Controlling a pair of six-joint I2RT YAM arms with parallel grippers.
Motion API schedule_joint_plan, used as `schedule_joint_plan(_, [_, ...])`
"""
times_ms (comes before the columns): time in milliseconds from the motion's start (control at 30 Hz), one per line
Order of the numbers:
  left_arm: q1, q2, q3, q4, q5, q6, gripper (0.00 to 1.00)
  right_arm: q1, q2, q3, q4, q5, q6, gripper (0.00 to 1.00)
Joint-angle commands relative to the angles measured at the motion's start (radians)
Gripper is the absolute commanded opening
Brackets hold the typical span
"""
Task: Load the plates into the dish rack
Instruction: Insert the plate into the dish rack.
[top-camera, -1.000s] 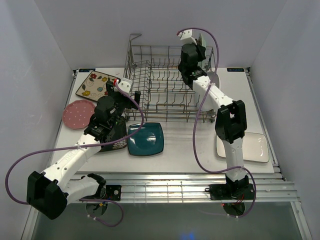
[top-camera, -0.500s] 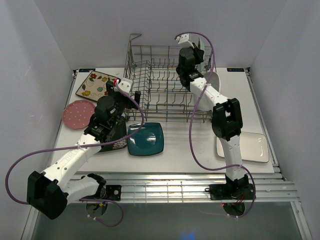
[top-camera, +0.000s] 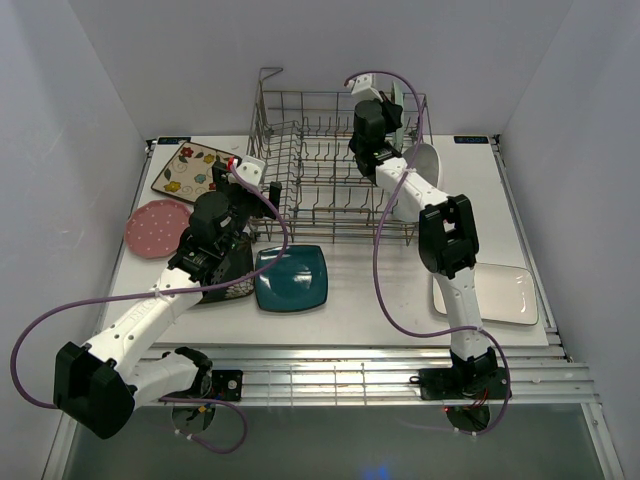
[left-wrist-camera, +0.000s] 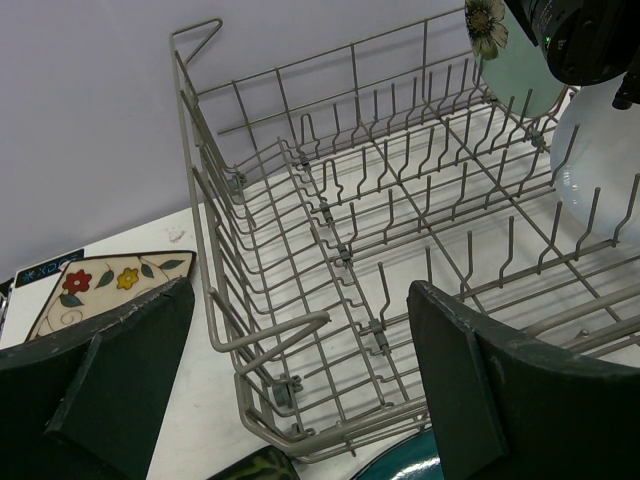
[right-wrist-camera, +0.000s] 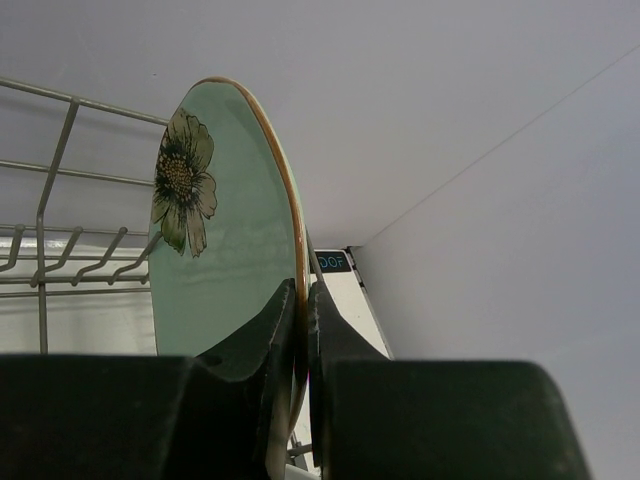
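Note:
The grey wire dish rack (top-camera: 330, 175) stands at the back middle of the table. My right gripper (top-camera: 383, 112) hangs over its back right corner, shut on the rim of the mint-green round plate (right-wrist-camera: 215, 250) with a flower, held on edge (top-camera: 397, 98). In the right wrist view the right gripper (right-wrist-camera: 303, 320) pinches the gold rim. My left gripper (left-wrist-camera: 300, 400) is open and holds nothing, facing the rack's (left-wrist-camera: 400, 230) near left corner from just outside (top-camera: 248, 185). A white oval plate (top-camera: 423, 160) leans at the rack's right end.
On the table lie a pink dotted round plate (top-camera: 152, 228), a cream floral square plate (top-camera: 183, 170), a teal square plate (top-camera: 292, 277), a dark patterned plate (top-camera: 232, 282) partly under my left arm, and a white rectangular plate (top-camera: 503, 295) at the right.
My right arm has swung a little to the left with the mint-green plate, further over the rack. The left arm has not moved.

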Motion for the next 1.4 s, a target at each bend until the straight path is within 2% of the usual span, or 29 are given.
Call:
schedule_joint_plan(0, [-0.002,-0.003,0.0,0.015,-0.001,0.002,0.98,-0.007,-0.031,0.062,0.133,0.014,0.005,0.08])
schedule_joint_plan(233, [0.0,-0.008,0.0,0.015,0.001,0.0,0.98,-0.024,-0.026,0.075,0.037,-0.011,0.087,0.08])
schedule_joint_plan(1133, [-0.002,-0.019,-0.003,0.015,0.004,0.0,0.98,-0.03,-0.001,0.074,-0.071,-0.023,0.223,0.09])
schedule_joint_plan(1233, [-0.002,-0.02,-0.003,0.015,0.004,0.0,0.98,-0.03,-0.007,0.069,-0.072,-0.018,0.224,0.15])
schedule_joint_plan(1267, [0.0,-0.02,-0.003,0.015,0.004,-0.001,0.98,-0.03,-0.007,0.069,-0.071,-0.017,0.224,0.23])
schedule_joint_plan(1367, [-0.002,-0.02,-0.003,0.015,0.004,0.0,0.98,-0.03,-0.012,0.072,-0.069,-0.015,0.219,0.34])
